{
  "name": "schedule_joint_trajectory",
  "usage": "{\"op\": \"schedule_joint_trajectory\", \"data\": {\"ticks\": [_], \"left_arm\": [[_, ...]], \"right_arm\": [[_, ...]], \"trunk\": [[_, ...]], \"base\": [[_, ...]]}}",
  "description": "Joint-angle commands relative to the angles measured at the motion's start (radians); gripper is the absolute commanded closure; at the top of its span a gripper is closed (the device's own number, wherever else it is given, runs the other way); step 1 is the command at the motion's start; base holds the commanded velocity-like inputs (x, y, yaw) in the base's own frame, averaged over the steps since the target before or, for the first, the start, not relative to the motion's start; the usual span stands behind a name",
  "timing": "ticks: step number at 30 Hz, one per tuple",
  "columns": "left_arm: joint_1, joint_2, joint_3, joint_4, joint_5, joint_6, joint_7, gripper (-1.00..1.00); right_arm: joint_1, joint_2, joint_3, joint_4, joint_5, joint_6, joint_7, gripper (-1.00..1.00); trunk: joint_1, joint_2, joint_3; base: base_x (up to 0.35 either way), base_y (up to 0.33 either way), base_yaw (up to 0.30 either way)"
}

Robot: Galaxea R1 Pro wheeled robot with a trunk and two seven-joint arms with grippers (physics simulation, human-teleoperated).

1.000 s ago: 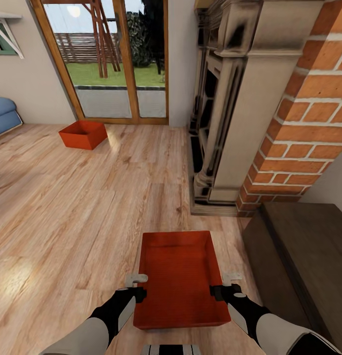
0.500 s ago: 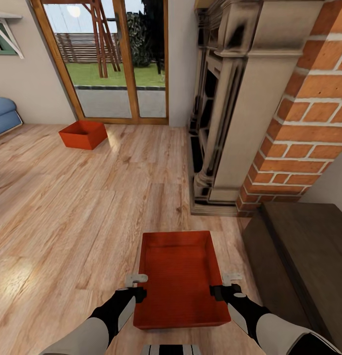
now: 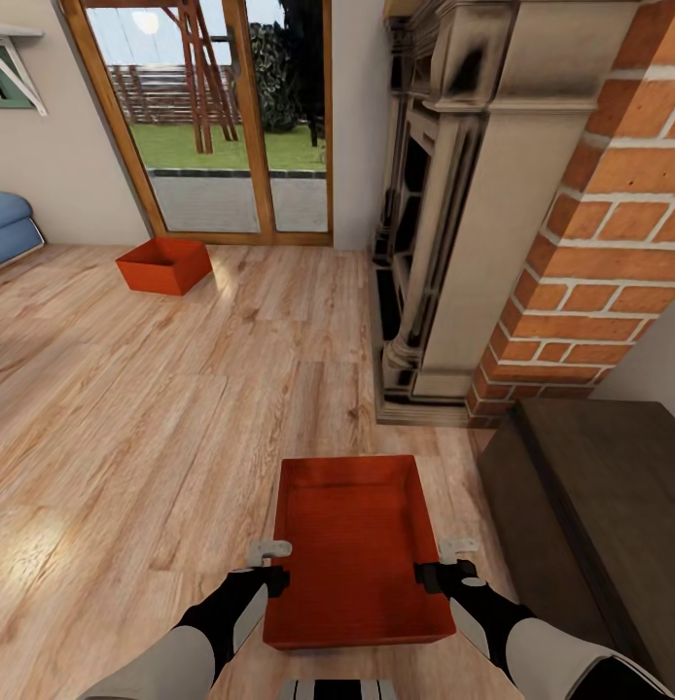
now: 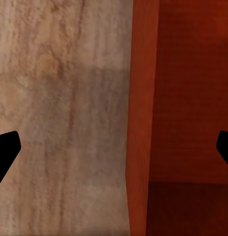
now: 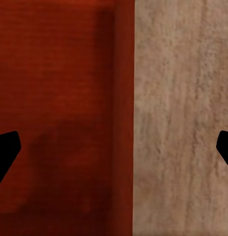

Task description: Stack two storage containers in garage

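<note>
An empty tray [image 3: 355, 549] lies on the wood floor [image 3: 133, 437] at 6 o'clock. Left gripper [image 3: 269, 556] and right gripper [image 3: 452, 554] straddle its side walls, jaws open. A second tray [image 3: 164, 264] sits at 11 o'clock.

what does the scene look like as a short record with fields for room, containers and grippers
room: living room, light wood-plank floor, brick fireplace, wood-framed glass doors
near container: orange-red shallow open-top tray on the planks, between both arms
far container: matching orange-red tray by the doors
left gripper: open, straddling the near tray's left wall
right gripper: open, straddling its right wall
</note>
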Motion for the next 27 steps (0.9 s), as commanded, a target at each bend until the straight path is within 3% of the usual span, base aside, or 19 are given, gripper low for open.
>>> {"op": "schedule_joint_trajectory", "data": {"ticks": [1, 17, 27], "left_arm": [[0.000, -0.001, 0.001, -0.002, 0.005, 0.005, 0.003, -1.00], [0.000, -0.007, 0.001, -0.001, 0.007, 0.005, 0.001, -1.00], [0.000, -0.007, 0.000, -0.001, 0.008, 0.005, 0.001, -1.00]], "right_arm": [[0.000, 0.000, 0.009, -0.001, -0.009, -0.002, -0.004, -1.00], [0.000, -0.001, 0.009, -0.001, -0.010, -0.002, -0.004, -1.00], [0.000, -0.001, 0.009, -0.001, -0.010, -0.002, -0.004, -1.00]], "trunk": [[0.000, 0.000, -0.001], [0.000, 0.000, -0.001], [0.038, -0.070, -0.032]], "base": [[0.000, 0.000, 0.000], [0.000, 0.000, 0.000], [0.000, 0.000, 0.000]]}}
